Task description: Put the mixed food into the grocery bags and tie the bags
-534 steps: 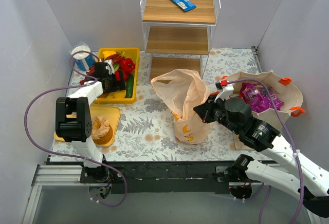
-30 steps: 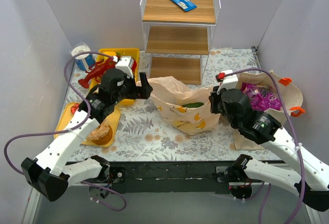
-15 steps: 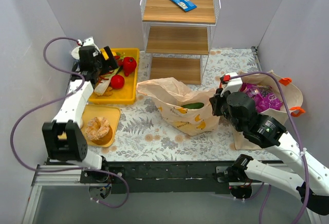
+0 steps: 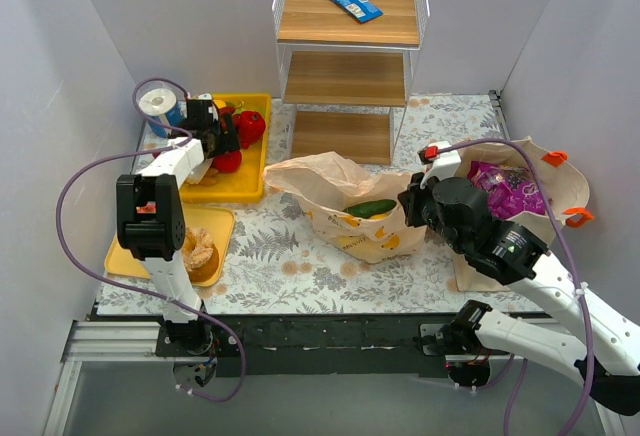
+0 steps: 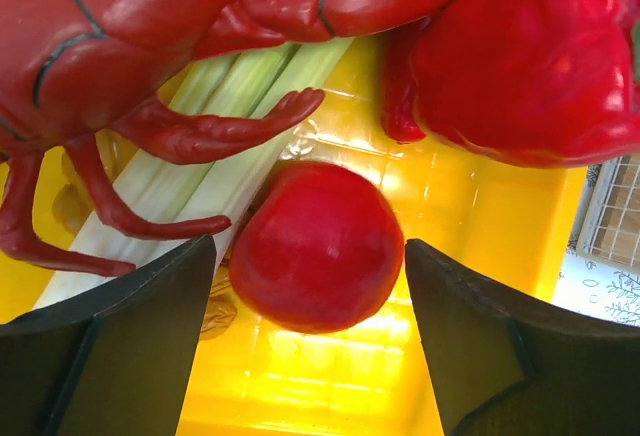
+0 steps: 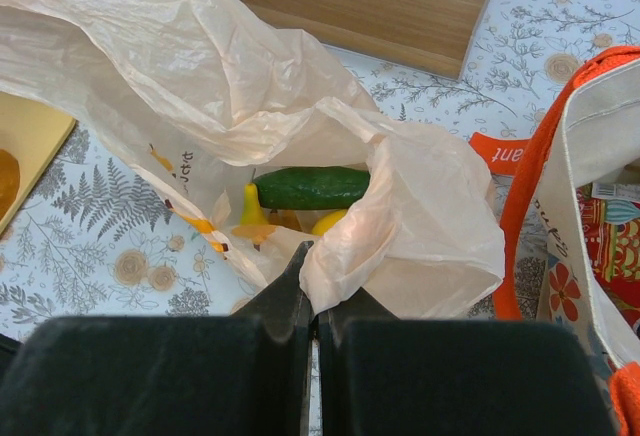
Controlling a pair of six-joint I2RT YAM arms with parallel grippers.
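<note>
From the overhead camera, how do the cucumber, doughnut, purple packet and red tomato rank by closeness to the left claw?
From the left gripper:
1. red tomato, right at it, in the yellow tray
2. doughnut, near-left tray
3. cucumber, inside the peach bag, centre
4. purple packet, in the tote, far right

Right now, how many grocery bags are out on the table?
2. The peach plastic bag lies in the centre, cucumber inside, its edge pinched by the right fingers. The beige tote stands at the right edge, holding purple packets. No others show.
</note>
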